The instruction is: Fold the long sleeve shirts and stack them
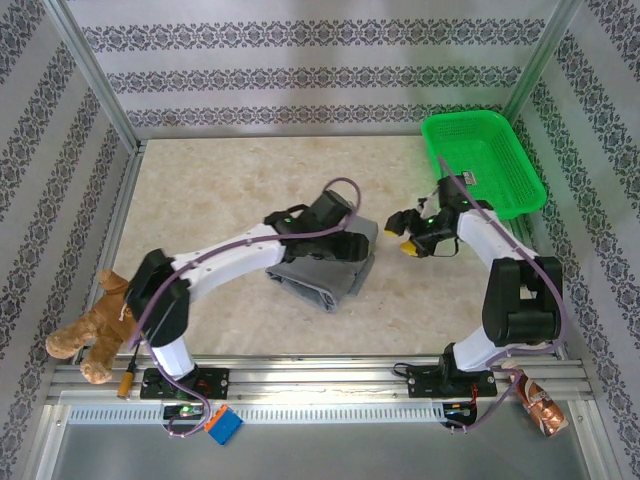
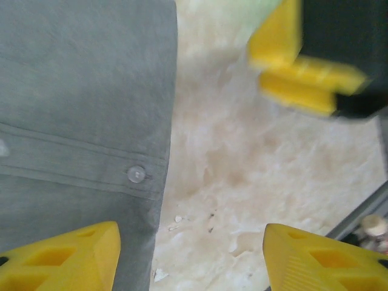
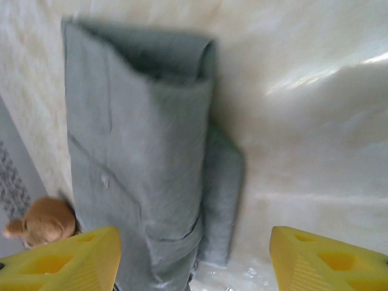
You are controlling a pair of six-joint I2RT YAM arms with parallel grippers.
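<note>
Marble-patterned tabletop (image 1: 200,200) in pale beige fills the middle of the top view. It is boxed in by walls (image 1: 300,80) papered in grey ornamental stripes, with aluminium posts (image 1: 95,75) running up the sides. A green basket (image 1: 432,135) sits at the upper right of the table. Inside it lies one small dark scrap (image 1: 468,178), too small to identify. The grey shirt (image 1: 320,285) lies folded into a compact bundle at the centre of the frame, apart from the basket. The left gripper (image 2: 193,260) hangs over the bundle's upper-right edge, fingers partly open with nothing between them. The right gripper (image 3: 194,260), between shirt and basket, is likewise partly open and empty. A brown plush toy (image 1: 95,330) lies at the table's lower left edge.
</note>
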